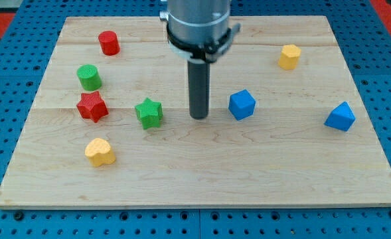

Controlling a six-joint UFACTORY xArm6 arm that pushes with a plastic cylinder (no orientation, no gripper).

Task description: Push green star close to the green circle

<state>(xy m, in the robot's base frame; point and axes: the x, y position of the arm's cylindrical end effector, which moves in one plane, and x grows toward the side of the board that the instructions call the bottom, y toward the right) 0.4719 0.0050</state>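
Observation:
The green star (149,113) lies on the wooden board (202,166), left of centre. The green circle (89,77) stands up and to the left of it, with the red star (92,106) just below the circle and between the two. My tip (198,117) rests on the board to the right of the green star, a short gap apart from it, with the blue block (241,104) on its other side.
A red cylinder (109,42) stands near the view's top left. A yellow heart (100,152) lies below the red star. A yellow hexagon (289,56) sits at the upper right and a second blue block (340,117) at the right edge.

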